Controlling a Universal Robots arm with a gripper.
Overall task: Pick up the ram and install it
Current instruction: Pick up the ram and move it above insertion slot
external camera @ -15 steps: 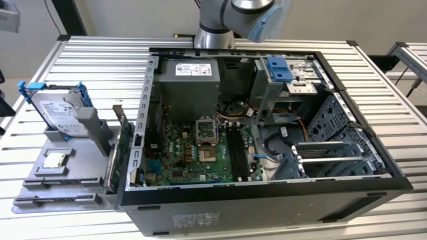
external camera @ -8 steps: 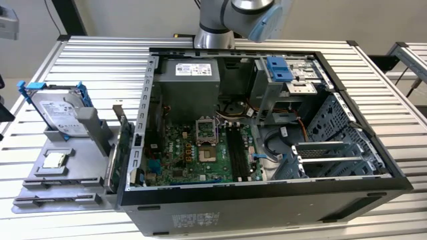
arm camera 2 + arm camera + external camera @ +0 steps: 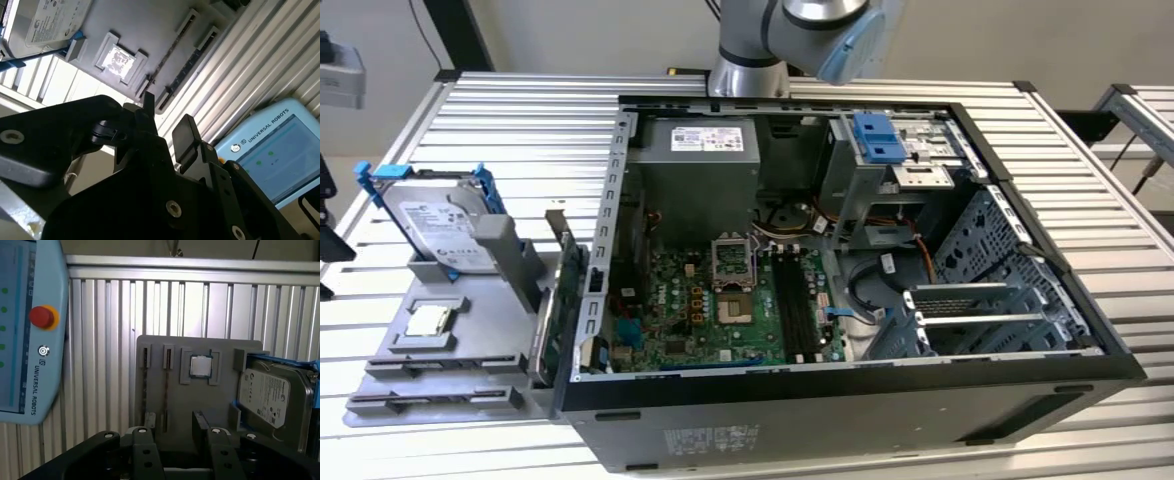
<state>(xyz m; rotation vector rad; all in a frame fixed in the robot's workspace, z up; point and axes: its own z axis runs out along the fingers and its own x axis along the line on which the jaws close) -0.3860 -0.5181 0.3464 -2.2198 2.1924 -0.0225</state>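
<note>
Counter [image 3: 494, 110]: ribbed bare metal slats, satin sheen.
Computer case [image 3: 854, 378]: matt black outer rim; dull grey perforated sheet metal inside.
Holder tray [image 3: 480, 332]: matt grey plastic.
Hard drive [image 3: 440, 225]: bright smooth metal lid, white paper-like label, blue plastic rails.
Pincer [image 3: 167, 116]: matt black, smooth.
Control pendant [image 3: 55, 365]: smooth pale-blue plastic.

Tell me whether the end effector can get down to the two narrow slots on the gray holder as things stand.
Probably yes: the end effector is open and faces the gray holder, with nothing between it and the narrow slots.
</note>
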